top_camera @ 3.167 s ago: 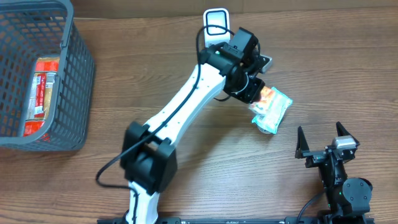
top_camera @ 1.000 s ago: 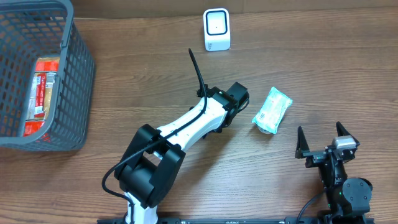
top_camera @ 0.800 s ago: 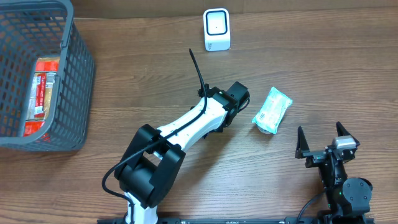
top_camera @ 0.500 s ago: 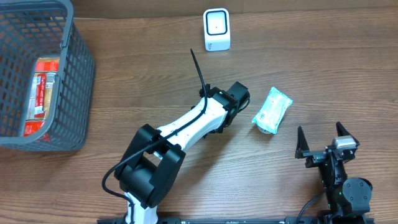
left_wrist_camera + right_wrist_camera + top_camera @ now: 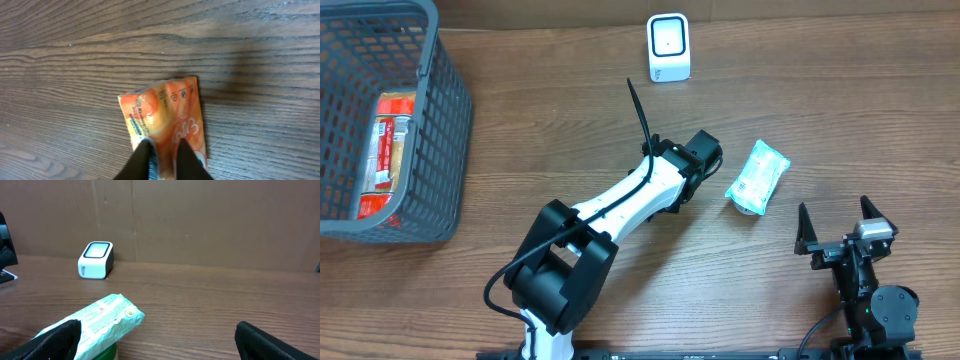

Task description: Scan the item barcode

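Black fingers (image 5: 142, 160) of the left gripper (image 5: 162, 149) are drawn almost together with only a slim gap, clasping a snack packet. In the wrist view their tips overlap the near edge of the snack packet (image 5: 165, 117), whose face shows orange there. From overhead another packet looks pale green and lies on a round green object just right of that gripper, with bare wood between them. Nearer and further right, the right gripper (image 5: 835, 215) rests with its jaws spread wide and empty. A white scanner (image 5: 668, 47) stands at the far edge, well apart from the packet. A grey basket (image 5: 450, 130) at the far left holds a red package (image 5: 390, 150).
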